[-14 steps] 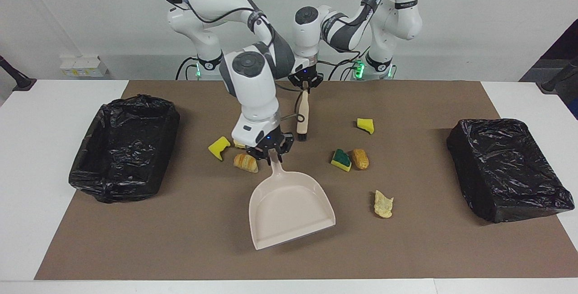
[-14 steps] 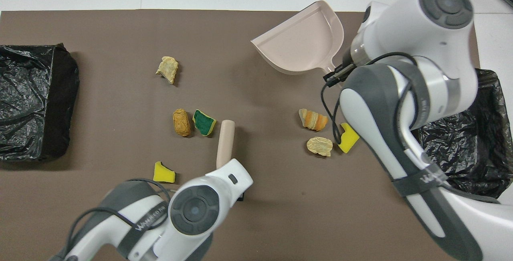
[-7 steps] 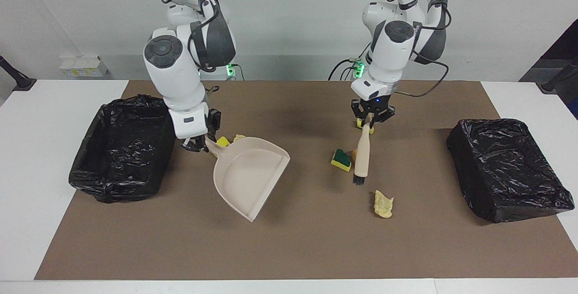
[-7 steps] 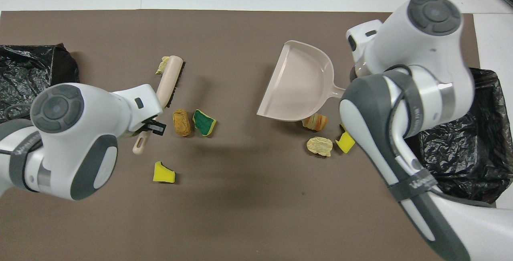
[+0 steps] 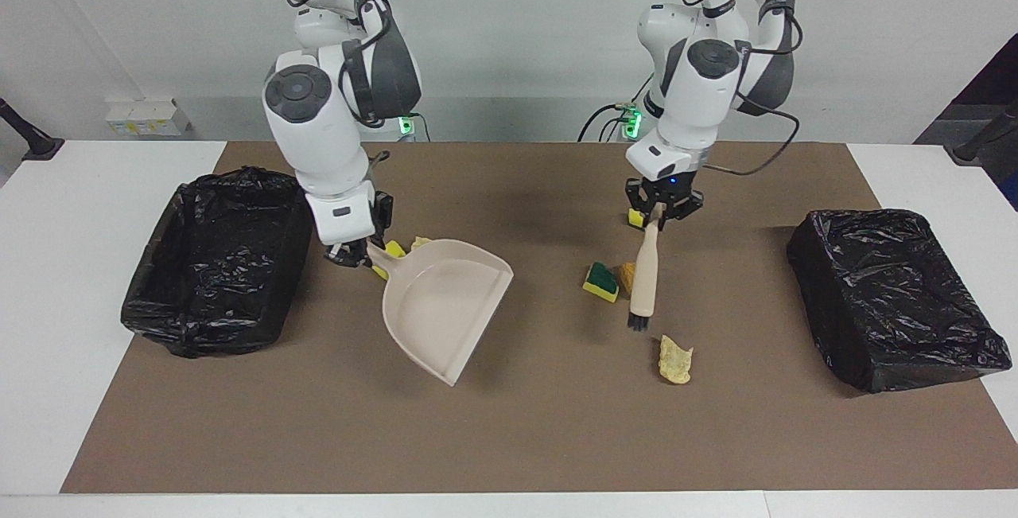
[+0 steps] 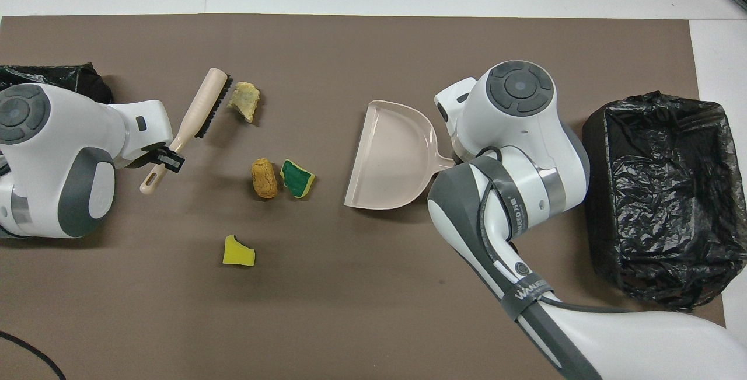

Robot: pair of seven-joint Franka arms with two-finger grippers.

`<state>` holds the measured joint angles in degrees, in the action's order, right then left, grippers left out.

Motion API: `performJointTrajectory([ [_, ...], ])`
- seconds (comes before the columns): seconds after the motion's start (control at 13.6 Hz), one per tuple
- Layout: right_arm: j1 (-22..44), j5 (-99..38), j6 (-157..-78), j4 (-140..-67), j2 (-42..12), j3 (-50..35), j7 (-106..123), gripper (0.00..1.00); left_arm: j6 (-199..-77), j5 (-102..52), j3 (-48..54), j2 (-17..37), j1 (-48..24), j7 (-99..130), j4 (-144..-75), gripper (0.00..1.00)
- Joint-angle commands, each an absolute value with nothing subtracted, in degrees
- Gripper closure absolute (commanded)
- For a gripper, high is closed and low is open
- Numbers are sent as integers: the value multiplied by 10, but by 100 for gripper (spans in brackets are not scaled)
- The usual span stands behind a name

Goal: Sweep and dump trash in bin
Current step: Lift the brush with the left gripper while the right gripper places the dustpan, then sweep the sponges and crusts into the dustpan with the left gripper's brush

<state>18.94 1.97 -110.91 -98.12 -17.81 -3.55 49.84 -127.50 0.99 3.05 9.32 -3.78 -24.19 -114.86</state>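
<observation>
My right gripper [image 5: 359, 251] is shut on the handle of the beige dustpan [image 5: 441, 303], whose mouth faces the left arm's end; in the overhead view [image 6: 391, 161] my arm hides the gripper. A yellow sponge [image 5: 394, 248] and a bread piece [image 5: 419, 243] lie by the handle. My left gripper [image 5: 660, 212] [image 6: 166, 157] is shut on the beige brush [image 5: 644, 279] [image 6: 198, 108], bristles low beside a pale pastry [image 5: 675, 359] [image 6: 244, 100]. A green-and-yellow sponge [image 5: 600, 282] [image 6: 297, 177], a tan bread [image 6: 264, 177] and a yellow sponge [image 6: 237, 251] lie between the tools.
A black-lined bin [image 5: 219, 259] [image 6: 659, 193] stands at the right arm's end of the brown mat [image 5: 509, 438]. A second black-lined bin [image 5: 891, 295] stands at the left arm's end, mostly hidden by my left arm in the overhead view.
My left arm has swung away from the table's middle. The dustpan has turned its mouth toward the left arm's end. The brush has shifted from near the middle to beside the pale pastry.
</observation>
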Motion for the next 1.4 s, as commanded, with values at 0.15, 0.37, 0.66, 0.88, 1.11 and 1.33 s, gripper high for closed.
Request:
performJointTrajectory([
  [0.15,192,21,-1125,-1026,-154,-38,497,100,-1267,6,44,62,-45,-257,-1200,100],
  [0.37,208,5,-1123,-1026,-152,-40,474,100,-1250,5,44,26,-96,-202,-1251,100],
  [0.66,234,-11,-1119,-1057,-128,-41,440,100,-1224,5,44,-1,-170,-99,-1281,100],
  [0.88,233,-11,-1125,-1085,-115,-41,446,100,-1219,-3,44,-3,-183,-48,-1265,100],
  [1.11,229,-11,-1120,-1085,-114,-41,452,100,-1131,-4,42,-52,-181,15,-1261,100],
  [1.33,226,-11,-1117,-1085,-114,-40,463,100,-1059,-4,42,-99,-183,132,-1280,100],
])
